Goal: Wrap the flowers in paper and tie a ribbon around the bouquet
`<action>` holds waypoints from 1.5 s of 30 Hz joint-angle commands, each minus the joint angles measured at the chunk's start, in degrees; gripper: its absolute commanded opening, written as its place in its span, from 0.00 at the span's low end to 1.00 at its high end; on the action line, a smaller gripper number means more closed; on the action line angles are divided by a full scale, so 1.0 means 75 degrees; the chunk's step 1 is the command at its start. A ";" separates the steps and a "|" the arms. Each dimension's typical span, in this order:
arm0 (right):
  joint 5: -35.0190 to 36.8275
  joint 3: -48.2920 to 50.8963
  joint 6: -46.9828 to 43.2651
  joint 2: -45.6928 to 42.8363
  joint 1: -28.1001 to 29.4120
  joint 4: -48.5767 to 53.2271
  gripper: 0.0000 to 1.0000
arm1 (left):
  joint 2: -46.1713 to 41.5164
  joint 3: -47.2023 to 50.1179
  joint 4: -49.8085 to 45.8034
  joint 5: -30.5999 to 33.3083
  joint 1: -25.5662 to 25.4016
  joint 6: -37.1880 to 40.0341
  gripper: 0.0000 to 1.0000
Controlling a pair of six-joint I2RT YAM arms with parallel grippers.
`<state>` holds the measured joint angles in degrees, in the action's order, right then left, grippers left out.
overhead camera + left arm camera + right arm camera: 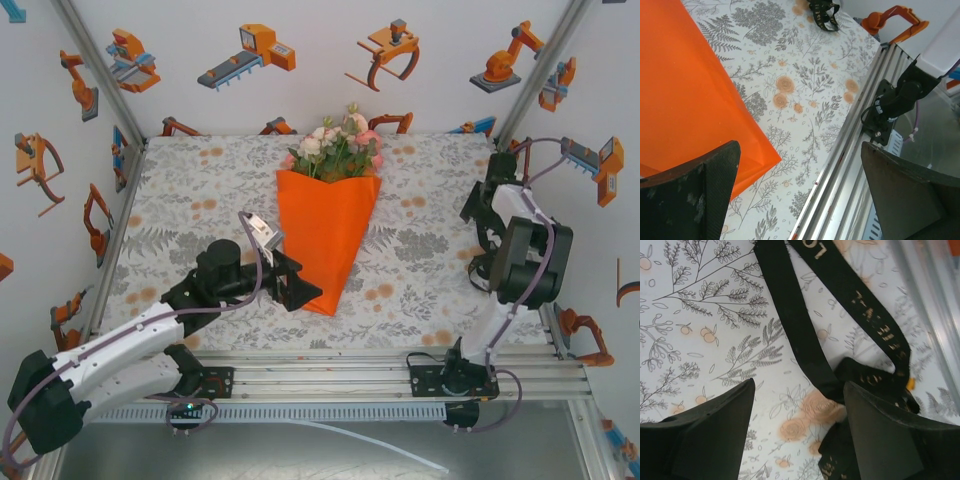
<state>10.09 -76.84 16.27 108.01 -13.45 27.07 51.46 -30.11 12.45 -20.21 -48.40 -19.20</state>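
Observation:
The bouquet lies in the middle of the table, an orange paper [327, 232] cone with its tip toward me. The flowers [335, 148], pink, white and green, show above the wide far rim. My left gripper [293, 287] is open just left of the cone's tip. In the left wrist view its jaws [799, 160] stand wide with nothing between them, and the paper [690, 100] lies under the left finger. The black ribbon [800, 325] with light lettering lies loose on the cloth. My right gripper [799, 390] hangs open over it, one strand running beside the right finger.
An aluminium rail [860, 150] runs along the table's near edge, with the right arm's base [895, 100] bolted to it. The ribbon [824, 12] lies at the table's right side. Walls with orange robot prints [250, 52] close in the back and sides.

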 commanded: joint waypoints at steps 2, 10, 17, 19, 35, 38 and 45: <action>-0.1036 -0.0603 -0.0649 0.0617 -0.0245 0.0519 0.65 | -0.0255 0.0256 0.0337 0.0162 -0.0044 0.0428 0.99; -0.1431 -0.0873 -0.0696 0.1194 -0.0421 0.0650 0.48 | -0.0269 0.0360 0.0383 0.0384 -0.0038 0.0516 1.00; -0.1754 -0.0752 -0.0474 0.0724 -0.0421 0.0551 0.15 | -0.0077 0.0291 0.0388 0.0540 -0.0039 0.0431 1.00; -0.1960 -0.0660 -0.0375 0.0453 -0.0399 0.0486 0.03 | -0.0042 0.0240 0.0367 0.0550 -0.0039 0.0373 1.00; -0.3373 0.0818 -0.0353 -0.3386 0.3344 -0.0715 0.00 | 0.0193 -0.0965 -0.1660 0.3504 -0.0015 -0.2667 1.00; -0.3668 0.1390 -0.0383 -0.3979 0.4365 -0.1243 0.00 | 0.0329 -0.1268 -0.2353 0.4366 0.0005 -0.3796 0.99; -0.3709 0.2810 -0.0450 -0.4852 0.6645 -0.2557 0.00 | 0.0930 -0.1073 -0.1645 0.4046 0.0189 -0.6114 0.99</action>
<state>-17.32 -58.39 14.04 73.67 32.71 13.63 56.69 -38.61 -2.17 11.07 -47.51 -54.81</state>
